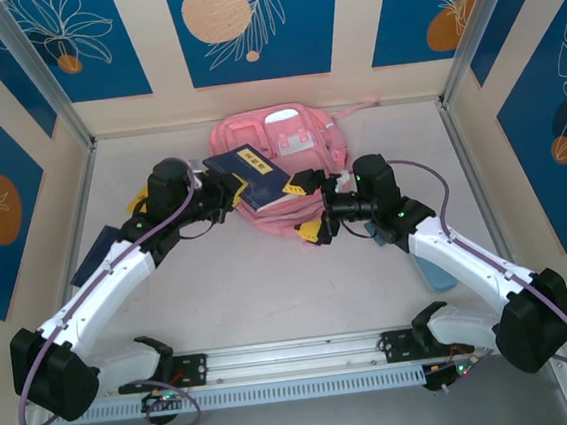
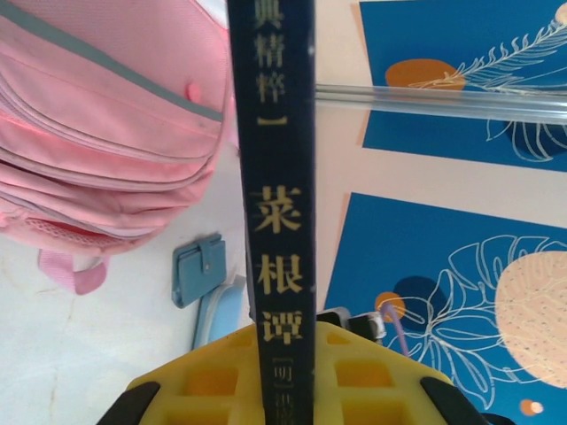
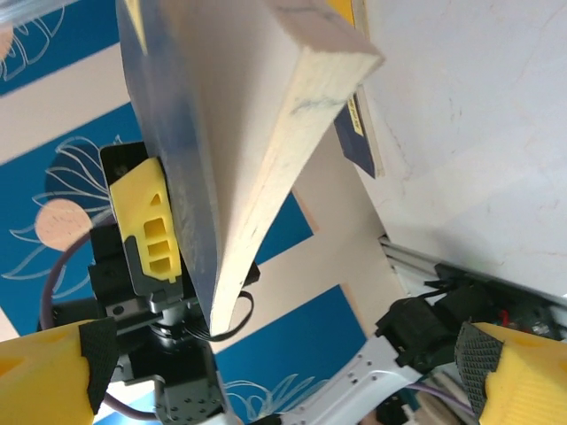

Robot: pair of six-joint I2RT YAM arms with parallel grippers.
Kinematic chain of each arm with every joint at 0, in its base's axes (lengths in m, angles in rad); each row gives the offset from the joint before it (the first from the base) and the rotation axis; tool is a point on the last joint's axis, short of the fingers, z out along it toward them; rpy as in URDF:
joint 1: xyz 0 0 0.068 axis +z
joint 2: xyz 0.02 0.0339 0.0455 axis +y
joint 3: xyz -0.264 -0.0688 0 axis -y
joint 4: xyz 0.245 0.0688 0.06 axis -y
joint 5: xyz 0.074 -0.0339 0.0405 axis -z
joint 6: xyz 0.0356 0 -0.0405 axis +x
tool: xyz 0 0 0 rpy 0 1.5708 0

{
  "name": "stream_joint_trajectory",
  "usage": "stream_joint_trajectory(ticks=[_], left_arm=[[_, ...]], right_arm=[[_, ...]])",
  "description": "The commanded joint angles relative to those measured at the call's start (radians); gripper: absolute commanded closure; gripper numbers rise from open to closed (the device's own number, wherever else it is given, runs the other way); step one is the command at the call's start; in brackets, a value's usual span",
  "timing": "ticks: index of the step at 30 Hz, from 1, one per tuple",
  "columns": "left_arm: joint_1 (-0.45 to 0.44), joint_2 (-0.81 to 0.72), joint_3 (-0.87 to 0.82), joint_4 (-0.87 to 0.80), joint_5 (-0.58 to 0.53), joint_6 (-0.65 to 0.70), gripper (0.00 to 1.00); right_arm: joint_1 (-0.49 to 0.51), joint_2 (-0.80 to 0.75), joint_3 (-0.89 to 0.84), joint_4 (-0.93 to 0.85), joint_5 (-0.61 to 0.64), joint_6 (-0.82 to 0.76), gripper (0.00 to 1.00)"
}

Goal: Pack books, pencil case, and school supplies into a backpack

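Navy book (image 1: pixel 257 178) is up over the backpack (image 1: pixel 286 132), left fingers (image 2: pixel 213 385) clamped on its edge. Right fingers (image 1: pixel 313 232) are spread wide by the book, released. Pencil case (image 1: pixel 436 274) lies on the table (image 1: pixel 271 294) beside the right arm.

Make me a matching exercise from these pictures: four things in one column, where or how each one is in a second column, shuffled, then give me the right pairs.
Things:
1. navy book
2. backpack
3. pencil case
4. right gripper

Places or states:
A. open, just right of the book
B. light blue, lying on the table at the right side
C. clamped in the left gripper, raised over the backpack
D. pink, at the table's far middle

Pairs: 1-C, 2-D, 3-B, 4-A
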Motion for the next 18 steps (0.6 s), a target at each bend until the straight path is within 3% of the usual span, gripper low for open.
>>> stream_joint_trajectory(ticks=[1, 4, 9, 14, 18], left_arm=[[-0.003, -0.034, 0.003, 0.074, 0.015, -0.061, 1.00], [-0.003, -0.030, 0.000, 0.099, 0.020, -0.103, 1.00], [-0.003, -0.032, 0.006, 0.122, 0.021, -0.132, 1.00], [-0.006, -0.036, -0.009, 0.136, 0.011, -0.159, 1.00], [-0.043, -0.072, -0.029, 0.115, -0.096, -0.164, 1.00]], right_arm=[[-0.001, 0.020, 0.025, 0.093, -0.013, 0.137, 0.00], [-0.003, 0.067, 0.037, 0.174, -0.053, 0.191, 0.01], [0.004, 0.113, 0.082, 0.165, -0.034, 0.195, 0.05], [0.007, 0.190, 0.115, 0.229, -0.085, 0.219, 0.26], [0.030, 0.231, 0.138, 0.261, -0.080, 0.222, 0.34]])
